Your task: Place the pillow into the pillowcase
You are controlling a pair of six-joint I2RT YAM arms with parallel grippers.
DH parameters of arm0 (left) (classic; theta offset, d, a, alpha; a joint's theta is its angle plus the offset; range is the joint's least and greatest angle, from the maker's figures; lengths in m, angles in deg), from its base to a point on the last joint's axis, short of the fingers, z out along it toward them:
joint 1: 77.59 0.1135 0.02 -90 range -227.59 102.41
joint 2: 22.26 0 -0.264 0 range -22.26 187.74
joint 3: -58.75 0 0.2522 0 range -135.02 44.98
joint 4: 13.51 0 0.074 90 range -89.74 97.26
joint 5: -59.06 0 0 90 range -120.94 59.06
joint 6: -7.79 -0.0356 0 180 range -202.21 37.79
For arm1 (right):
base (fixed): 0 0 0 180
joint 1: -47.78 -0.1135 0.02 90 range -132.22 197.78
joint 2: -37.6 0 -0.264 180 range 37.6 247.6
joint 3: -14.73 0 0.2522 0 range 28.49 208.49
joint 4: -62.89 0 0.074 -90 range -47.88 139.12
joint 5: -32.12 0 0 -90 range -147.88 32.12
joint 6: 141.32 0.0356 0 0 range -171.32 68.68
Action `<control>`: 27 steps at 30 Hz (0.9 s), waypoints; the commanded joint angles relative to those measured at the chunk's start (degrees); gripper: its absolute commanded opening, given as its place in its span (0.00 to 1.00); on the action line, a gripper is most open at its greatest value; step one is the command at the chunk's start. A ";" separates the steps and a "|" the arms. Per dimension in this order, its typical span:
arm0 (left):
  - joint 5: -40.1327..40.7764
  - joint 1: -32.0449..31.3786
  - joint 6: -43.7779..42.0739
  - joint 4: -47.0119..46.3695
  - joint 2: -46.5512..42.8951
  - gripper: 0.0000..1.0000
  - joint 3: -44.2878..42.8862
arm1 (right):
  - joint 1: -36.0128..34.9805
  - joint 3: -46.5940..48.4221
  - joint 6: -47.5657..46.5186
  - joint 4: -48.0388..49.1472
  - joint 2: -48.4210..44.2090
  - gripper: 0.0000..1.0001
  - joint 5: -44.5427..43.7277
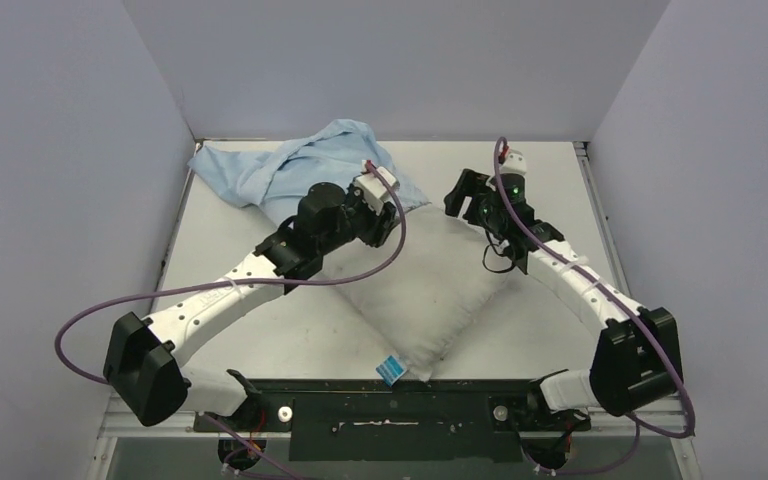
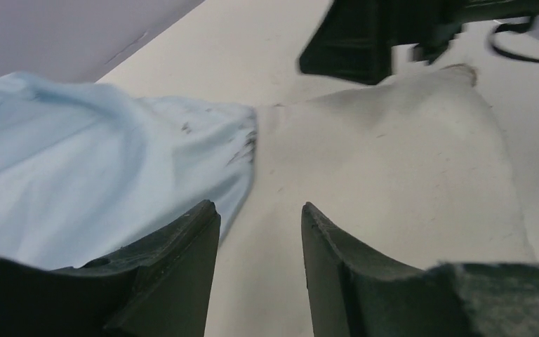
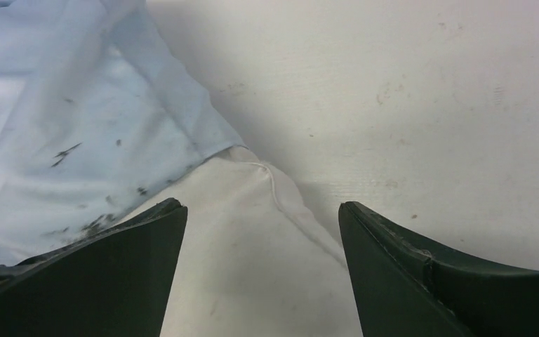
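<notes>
The pillow (image 1: pixel 415 300) lies diagonally on the table (image 1: pixel 260 335), with a blue tag (image 1: pixel 391 368) at its near corner and its far end under both grippers. The left gripper (image 2: pixel 258 208) hangs well above it, released. Bare pillow fabric shows in the gap between its fingers (image 2: pixel 175 260), which grasp nothing. The dark-smudged edge of the pillowcase (image 2: pixel 77 168) lies just past the left fingertip, overlapping the pillow's end. The right gripper (image 3: pixel 261 205) is spread wide and empty. The pillow's far corner sits between its fingers (image 3: pixel 421 274), and the pillowcase lies beyond the left one. The rest of the pillowcase is bunched farther back.
</notes>
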 commanded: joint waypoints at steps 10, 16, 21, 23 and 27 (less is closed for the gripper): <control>7.76 11.59 -1.96 5.30 -5.79 0.49 9.61 | 1.17 -2.34 6.76 -14.06 -18.59 0.87 1.39; 8.96 12.19 -5.05 9.53 -5.29 0.50 9.54 | 1.11 -13.31 12.66 -12.12 -27.17 0.85 5.59; 10.50 12.79 -6.90 9.03 -4.48 0.52 11.39 | 1.01 -19.68 15.23 -7.86 -28.46 0.85 9.87; 10.88 12.91 -7.28 8.96 -3.50 0.52 11.30 | 0.88 -21.70 16.04 -5.84 -28.22 0.85 10.60; 8.13 12.92 -8.54 9.51 -1.59 0.41 10.01 | -0.13 -26.98 19.14 1.46 -27.71 0.81 13.41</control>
